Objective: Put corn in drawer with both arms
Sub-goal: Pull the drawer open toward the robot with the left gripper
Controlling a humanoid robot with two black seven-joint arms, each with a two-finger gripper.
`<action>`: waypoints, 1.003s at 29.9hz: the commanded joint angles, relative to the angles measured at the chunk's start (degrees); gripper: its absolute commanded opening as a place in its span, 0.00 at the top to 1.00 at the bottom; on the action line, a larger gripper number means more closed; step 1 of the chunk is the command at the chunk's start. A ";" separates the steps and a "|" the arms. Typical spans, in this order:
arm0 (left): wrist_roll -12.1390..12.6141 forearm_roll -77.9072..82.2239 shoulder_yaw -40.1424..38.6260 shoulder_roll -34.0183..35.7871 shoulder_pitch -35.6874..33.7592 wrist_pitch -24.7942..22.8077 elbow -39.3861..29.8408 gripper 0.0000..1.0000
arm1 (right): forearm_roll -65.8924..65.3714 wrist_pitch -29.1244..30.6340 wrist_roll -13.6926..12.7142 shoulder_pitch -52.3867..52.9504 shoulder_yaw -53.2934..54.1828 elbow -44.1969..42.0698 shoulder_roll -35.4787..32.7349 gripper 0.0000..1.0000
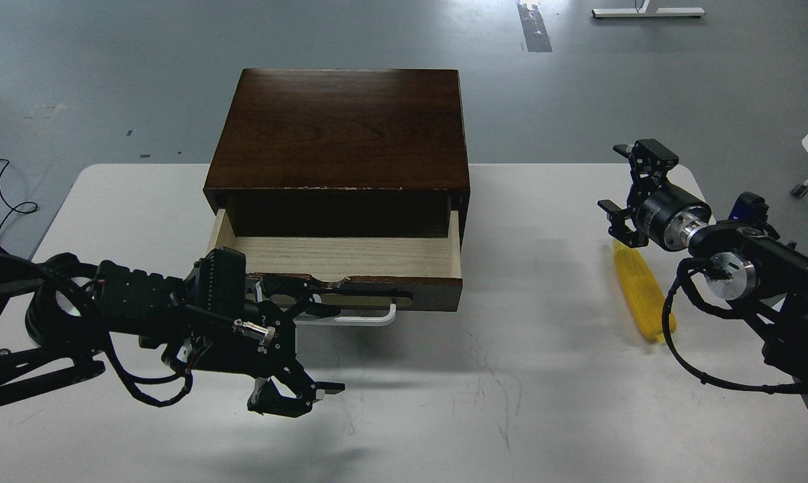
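Observation:
The dark brown box (340, 127) stands at the back middle of the white table. Its drawer (340, 256) is pulled partly out and shows a bare pale wood floor. My left gripper (310, 345) is spread open, with its upper finger (310, 297) hooked behind the white bar handle (354, 320) and its lower finger (290, 397) hanging over the table. The yellow corn (642, 298) lies on the table at the right, pointing roughly front to back. My right gripper (631, 188) is open and empty, just above and behind the corn's far end.
The right arm's black cable (686, 362) loops over the table beside the corn's near end. The white table (484, 396) has faint scratch marks in front of the drawer. Grey floor lies beyond the table's far edge.

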 commanded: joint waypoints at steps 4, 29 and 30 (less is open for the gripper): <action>-0.02 0.01 -0.21 -0.33 -0.20 0.22 0.07 0.01 | 0.00 0.07 -0.04 -0.05 0.01 0.09 -0.43 0.00; -0.02 0.01 -0.13 0.20 -0.73 8.38 0.07 0.01 | 0.00 0.15 -0.13 -0.49 0.01 0.09 -0.70 0.00; -0.02 0.01 -0.13 0.20 -0.64 8.65 0.07 0.01 | 0.00 0.15 -0.13 -0.58 0.01 0.09 -0.70 0.00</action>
